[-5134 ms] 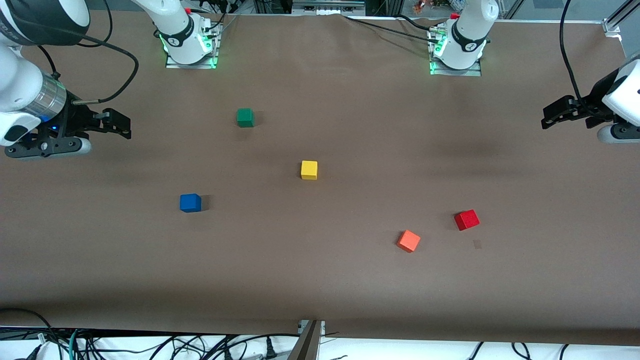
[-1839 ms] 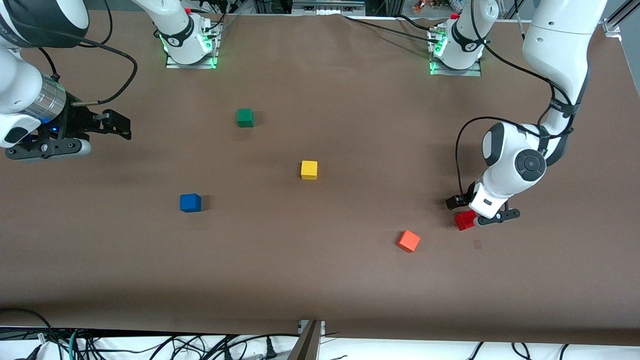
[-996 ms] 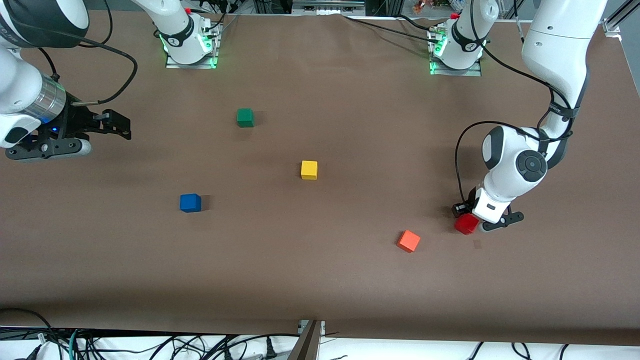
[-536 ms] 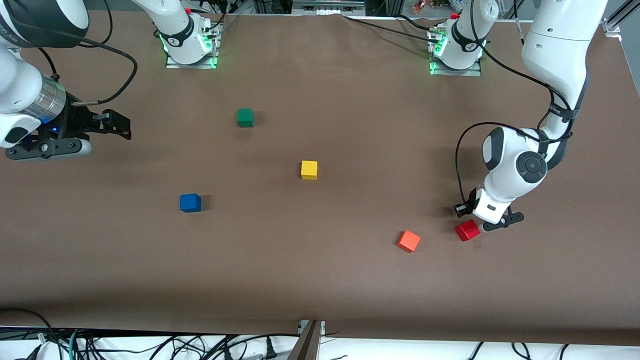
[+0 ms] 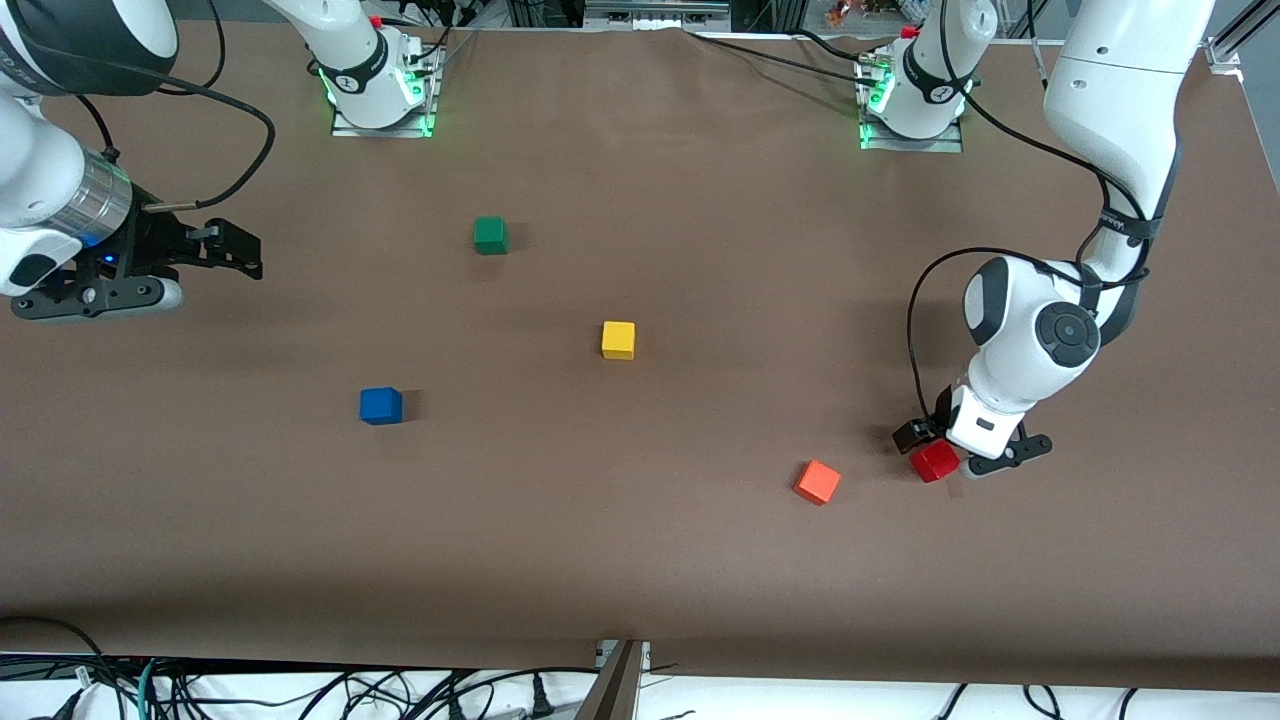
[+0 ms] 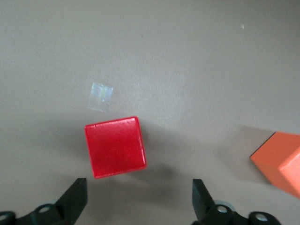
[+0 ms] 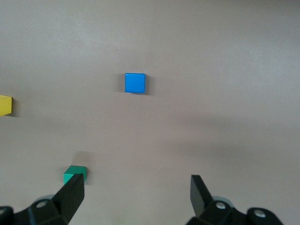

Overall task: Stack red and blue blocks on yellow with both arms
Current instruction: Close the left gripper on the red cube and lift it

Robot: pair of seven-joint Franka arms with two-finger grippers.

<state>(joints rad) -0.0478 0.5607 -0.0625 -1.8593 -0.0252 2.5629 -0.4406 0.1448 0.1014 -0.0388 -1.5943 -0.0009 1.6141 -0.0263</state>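
Two arms show, and we start at the left hand (image 5: 957,458), which hangs low over the surface (image 5: 640,560) near the left arm's end, its wrist pointing straight down beneath a sharply bent elbow. Its fingers (image 6: 77,197) stand wide apart and grip nothing. The red block (image 5: 934,461) sits flat on the surface, just past the fingertips rather than between them, and closer to one finger than the other; we see a gap between it and both. A small pale square patch (image 6: 101,96) lies on the surface just beside that block.

Near the red block, toward the right arm's end, rests one orange block (image 5: 818,482), a little nearer the front camera. Well apart from both, around mid-table, is the yellow block (image 5: 618,340), with nothing on top of it. The blue block (image 5: 381,405) lies farther toward the right arm's end and nearer the front camera than the yellow one. One green block (image 5: 490,235) sits farther from that camera than all the others.

The right hand (image 5: 240,252) waits in the air over the right arm's end of the surface, pointing almost straight down, its fingers (image 7: 70,194) spread and empty.

We count five blocks, one of each colour: red, orange, yellow, blue, green.
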